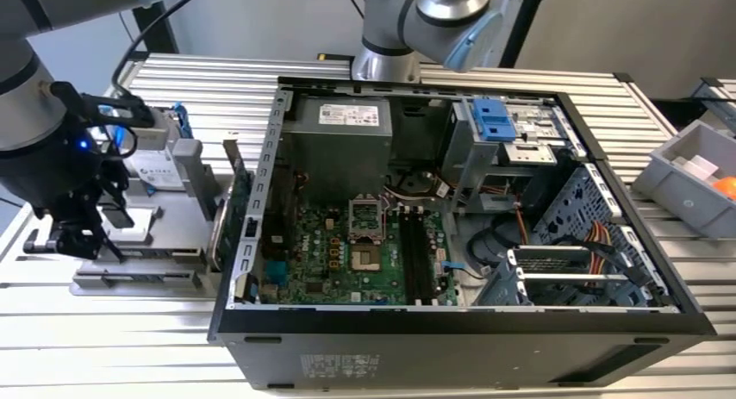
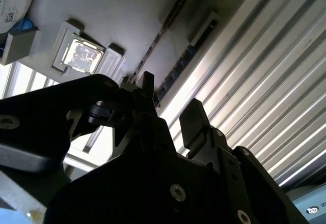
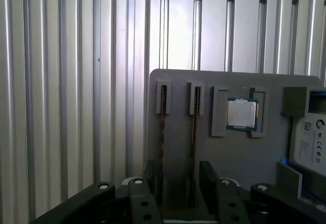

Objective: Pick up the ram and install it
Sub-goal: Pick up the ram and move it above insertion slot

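Note:
Two ram sticks stand on edge in slots of a grey holder (image 3: 178,89). In the second wrist view one ram (image 3: 193,130) (image 2: 179,65) runs into the gap between my fingers, and the other ram (image 3: 162,132) (image 2: 158,38) lies just beside one finger (image 2: 146,84). My gripper (image 3: 181,183) (image 2: 170,102) is open and hovers over that holder, holding nothing. In the exterior view the gripper (image 1: 78,237) hangs at the exterior view's left, beside the open computer case (image 1: 247,244). The motherboard's black slots (image 1: 416,257) lie inside the case.
On the holder, a processor chip (image 3: 242,113) sits in a pocket and a silver hard drive (image 1: 155,171) stands behind. A green expansion card (image 1: 236,205) stands against the case wall. A second arm (image 1: 426,20) is behind the case. A grey bin (image 1: 695,179) is at the right.

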`<state>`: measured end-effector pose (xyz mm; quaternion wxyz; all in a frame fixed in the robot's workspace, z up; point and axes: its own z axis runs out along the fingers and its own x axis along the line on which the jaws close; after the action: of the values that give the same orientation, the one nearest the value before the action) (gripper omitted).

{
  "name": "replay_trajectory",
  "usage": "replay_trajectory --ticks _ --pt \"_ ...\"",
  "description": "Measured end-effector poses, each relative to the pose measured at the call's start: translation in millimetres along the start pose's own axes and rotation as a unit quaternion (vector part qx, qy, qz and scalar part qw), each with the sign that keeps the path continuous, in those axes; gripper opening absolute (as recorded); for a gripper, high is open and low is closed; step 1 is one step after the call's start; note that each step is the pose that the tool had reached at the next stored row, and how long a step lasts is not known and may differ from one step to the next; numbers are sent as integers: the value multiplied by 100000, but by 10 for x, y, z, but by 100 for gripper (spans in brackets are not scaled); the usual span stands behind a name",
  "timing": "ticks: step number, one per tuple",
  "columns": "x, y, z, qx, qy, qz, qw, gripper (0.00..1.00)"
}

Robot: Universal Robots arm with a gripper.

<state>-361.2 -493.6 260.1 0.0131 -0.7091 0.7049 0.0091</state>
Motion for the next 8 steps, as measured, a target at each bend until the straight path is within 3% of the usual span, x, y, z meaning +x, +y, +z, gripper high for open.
replay_trajectory --ticks 8 --pt "28 1 69 -1 0 36 100000 100"
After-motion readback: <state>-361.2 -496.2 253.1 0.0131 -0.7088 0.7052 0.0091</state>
